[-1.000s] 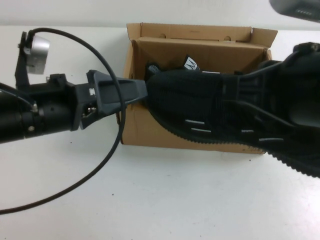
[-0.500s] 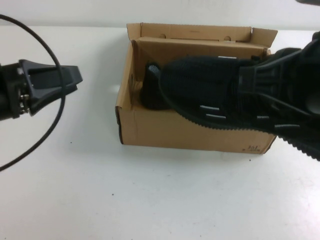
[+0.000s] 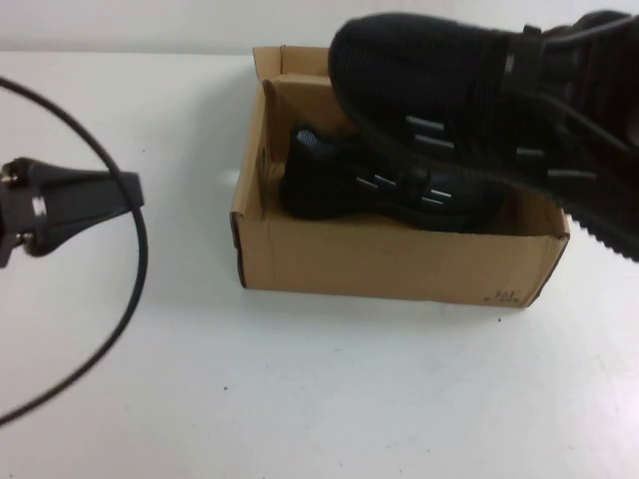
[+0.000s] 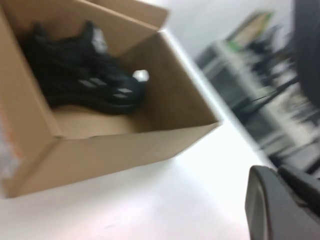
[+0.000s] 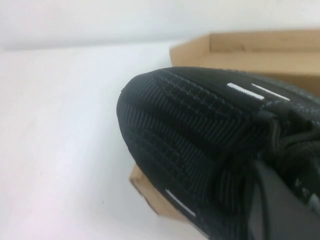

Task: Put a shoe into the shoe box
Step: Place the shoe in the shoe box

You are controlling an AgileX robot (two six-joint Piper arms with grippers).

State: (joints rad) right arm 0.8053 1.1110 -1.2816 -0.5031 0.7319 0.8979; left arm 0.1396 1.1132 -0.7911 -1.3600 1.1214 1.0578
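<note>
Left of the shoe box [image 3: 389, 261] and well apart from it, the left gripper [image 3: 118, 195] hangs over bare table [image 3: 300, 399] with its fingers pinched together and nothing between them; its black cable [image 3: 125, 299] loops down in front. It points at the box's left end wall, clear of the opening, which looks like a deliberate stand-off so the other arm has room.

Next comes the box itself, open-topped, its long side facing the camera and its flap lid [image 3: 290, 62] folded back on the far side. One black mesh sneaker [image 3: 384, 185] already lies inside on the box floor. Its long axis runs along the box's length; in the left wrist view its white tongue tag [image 4: 141, 75] shows. Which end is the toe I cannot tell for sure.

Above the box's right and far part hangs the second sneaker [image 3: 469, 90], lifted clear of the rim. The right gripper [image 5: 280, 200] is clenched on it near the laces. Its rounded toe points toward the box's far left corner, sole side tilted at the camera, long axis slanting across the box rather than along it. Held so, it probably needs turning to line up beside the first.
</note>
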